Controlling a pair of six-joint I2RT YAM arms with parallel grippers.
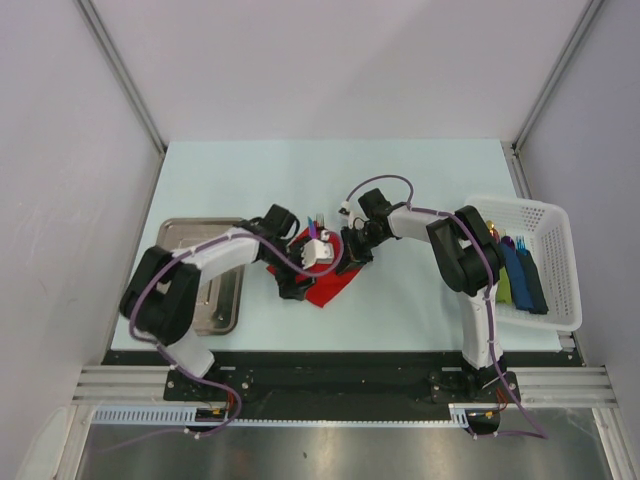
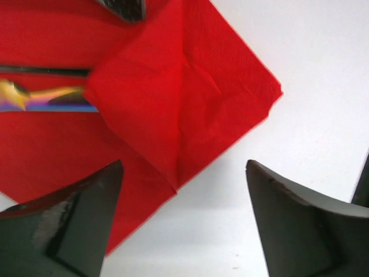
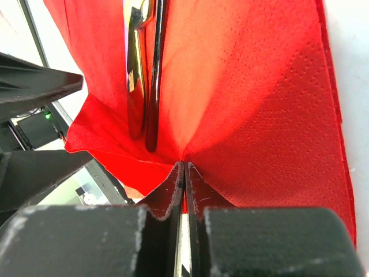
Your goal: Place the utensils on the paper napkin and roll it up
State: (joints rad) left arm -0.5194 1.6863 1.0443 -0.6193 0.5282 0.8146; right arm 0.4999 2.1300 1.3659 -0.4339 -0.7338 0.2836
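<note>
The red paper napkin point(image 1: 328, 283) lies mid-table, partly under both grippers. In the right wrist view the napkin point(image 3: 259, 104) is lifted into a fold and two dark utensils point(image 3: 147, 75) lie in its crease. My right gripper point(image 3: 184, 167) is shut on the napkin's edge. In the left wrist view the napkin point(image 2: 173, 104) has one corner folded over, and iridescent utensil handles point(image 2: 46, 99) stick out from under the fold. My left gripper point(image 2: 183, 173) is open just above the napkin's near corner, one finger point(image 2: 69, 225) over the paper, the other over bare table.
A metal tray point(image 1: 220, 290) sits at the left under the left arm. A white basket point(image 1: 545, 255) at the right edge holds green and blue napkin rolls point(image 1: 520, 275). The table point(image 1: 400, 180) is pale blue.
</note>
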